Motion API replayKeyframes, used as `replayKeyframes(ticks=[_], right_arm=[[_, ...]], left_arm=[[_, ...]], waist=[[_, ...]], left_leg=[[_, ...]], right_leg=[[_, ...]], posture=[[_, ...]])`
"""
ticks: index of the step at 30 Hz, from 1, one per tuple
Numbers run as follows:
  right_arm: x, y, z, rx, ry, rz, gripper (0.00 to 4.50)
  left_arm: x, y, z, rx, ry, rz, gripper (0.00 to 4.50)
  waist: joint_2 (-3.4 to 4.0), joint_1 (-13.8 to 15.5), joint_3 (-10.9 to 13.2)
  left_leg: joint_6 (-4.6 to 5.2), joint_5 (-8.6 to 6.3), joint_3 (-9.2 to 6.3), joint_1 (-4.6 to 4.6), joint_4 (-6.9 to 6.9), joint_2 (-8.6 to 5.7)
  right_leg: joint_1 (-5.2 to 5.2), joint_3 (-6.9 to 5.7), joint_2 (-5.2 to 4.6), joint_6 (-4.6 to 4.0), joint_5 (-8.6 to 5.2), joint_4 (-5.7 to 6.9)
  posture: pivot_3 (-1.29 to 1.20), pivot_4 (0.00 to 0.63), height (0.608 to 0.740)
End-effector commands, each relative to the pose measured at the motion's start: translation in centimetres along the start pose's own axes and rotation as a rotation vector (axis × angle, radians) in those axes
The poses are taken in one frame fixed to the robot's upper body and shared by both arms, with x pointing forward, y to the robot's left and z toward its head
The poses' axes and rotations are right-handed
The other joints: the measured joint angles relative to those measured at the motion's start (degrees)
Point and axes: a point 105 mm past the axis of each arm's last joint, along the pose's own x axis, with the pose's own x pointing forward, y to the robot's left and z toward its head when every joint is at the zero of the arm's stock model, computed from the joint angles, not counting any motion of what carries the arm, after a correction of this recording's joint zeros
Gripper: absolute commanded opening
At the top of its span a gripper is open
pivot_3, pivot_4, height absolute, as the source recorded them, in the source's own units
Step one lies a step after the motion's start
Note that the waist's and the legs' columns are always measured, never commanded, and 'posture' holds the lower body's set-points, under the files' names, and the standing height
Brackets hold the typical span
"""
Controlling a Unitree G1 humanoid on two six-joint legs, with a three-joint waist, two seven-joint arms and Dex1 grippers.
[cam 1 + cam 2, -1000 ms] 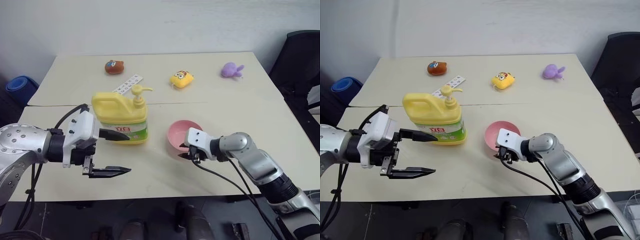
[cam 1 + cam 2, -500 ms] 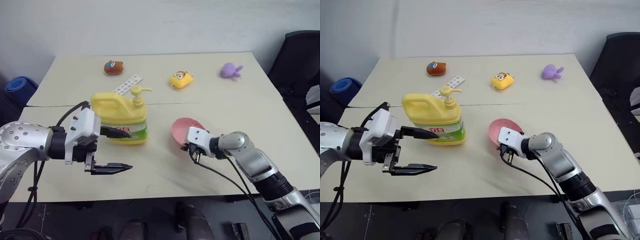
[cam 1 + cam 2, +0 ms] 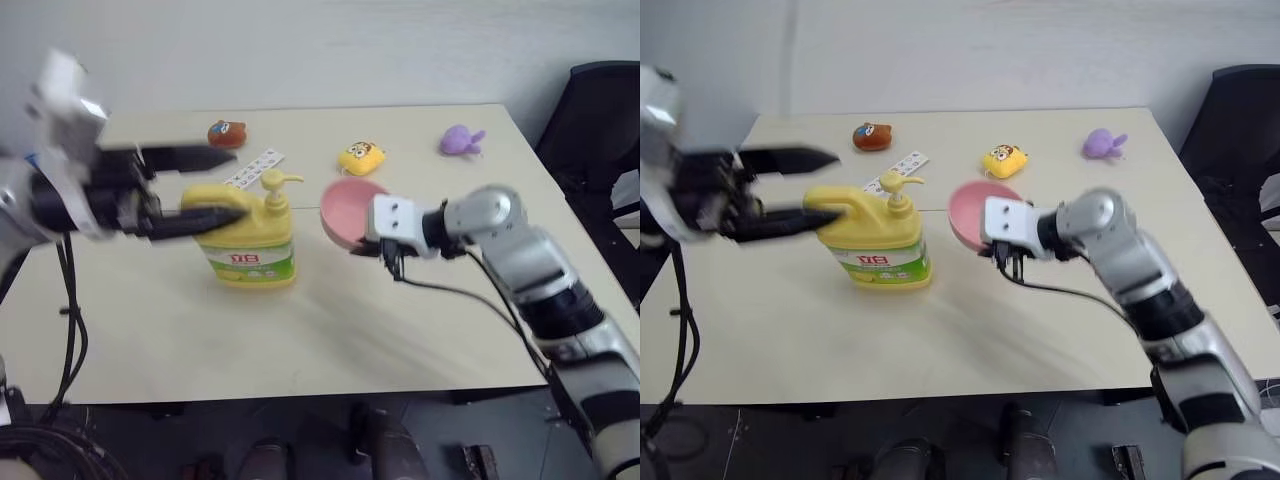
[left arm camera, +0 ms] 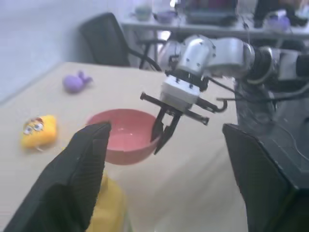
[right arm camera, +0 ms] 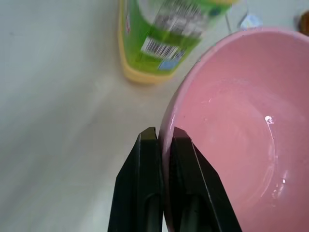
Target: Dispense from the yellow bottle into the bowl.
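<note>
While the yellow bottle [image 3: 245,234] stands mid-table, the bowl [image 3: 345,211] hangs in the air just right of its pump.
Right gripper [image 5: 163,137] is clamped on the pink rim; left gripper [image 3: 205,188], fingers apart, hovers around the jug's handle. To my eye: level the tilted bowl under the spout, then press the pump straight down. The green-and-white label carries red characters I can't read.
</note>
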Motion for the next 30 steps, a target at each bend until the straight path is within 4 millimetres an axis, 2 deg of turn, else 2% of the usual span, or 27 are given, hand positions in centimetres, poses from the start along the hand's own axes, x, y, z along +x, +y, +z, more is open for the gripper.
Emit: replayKeyframes(ticks=[1, 4, 9, 13, 20, 30], right_arm=[[-0.1, -1.9, 0.9, -0.094, 0.005, 0.02, 0.0], [0.1, -4.2, 1.6, -0.164, 0.03, 0.016, 0.0], [0.6, -5.2, 2.9, -0.21, 0.016, 0.065, 0.0], [0.3, -5.5, 4.0, -0.231, -0.002, 0.099, 0.0], [-0.4, -4.5, 6.6, -0.231, -0.077, 0.216, 0.0], [-1.0, -3.7, 8.2, -0.261, -0.101, 0.276, 0.0]], left_arm=[[-0.3, 1.2, 0.4, 0.037, 0.016, 0.03, 2.63], [0.5, 2.0, -0.5, 0.07, 0.065, 0.021, 1.68], [1.6, 2.3, -1.4, 0.082, 0.076, -0.004, 0.04], [2.5, 3.4, -1.8, 0.096, 0.076, 0.061, 0.01], [2.9, 3.4, -2.4, 0.106, 0.075, 0.059, 0.01], [3.2, 3.9, -3.9, 0.144, 0.129, 0.088, 0.01]], waist=[[0.0, -0.14, 0.0], [0.0, -0.73, 0.01], [-0.01, -1.27, 0.01], [0.0, -1.27, 0.02], [0.01, -1.24, 0.02], [0.01, -1.19, 0.02]], left_leg=[[0.01, -0.01, 0.01, 0.0, 0.0, -0.01], [0.01, 0.0, 0.02, 0.0, 0.07, -0.04], [0.0, -0.01, -0.07, -0.04, 0.24, 0.0], [0.0, -0.01, -0.08, -0.06, 0.32, 0.01], [-0.04, -0.03, -0.19, -0.15, 0.55, 0.08], [-0.04, -0.04, -0.2, -0.16, 0.57, 0.07]], right_leg=[[0.0, -0.01, 0.0, 0.02, 0.01, -0.02], [-0.02, -0.04, -0.02, 0.06, 0.03, -0.04], [-0.08, -0.11, -0.01, 0.06, 0.04, -0.02], [-0.08, -0.11, -0.03, 0.06, 0.04, 0.01], [-0.1, -0.08, -0.03, 0.06, 0.04, 0.1], [-0.1, -0.08, -0.05, 0.06, 0.04, 0.12]], posture=[[0.0, 0.15, 0.74], [0.0, 0.15, 0.74], [0.0, 0.15, 0.74], [0.0, 0.15, 0.74], [0.0, 0.15, 0.74], [0.0, 0.15, 0.74]])
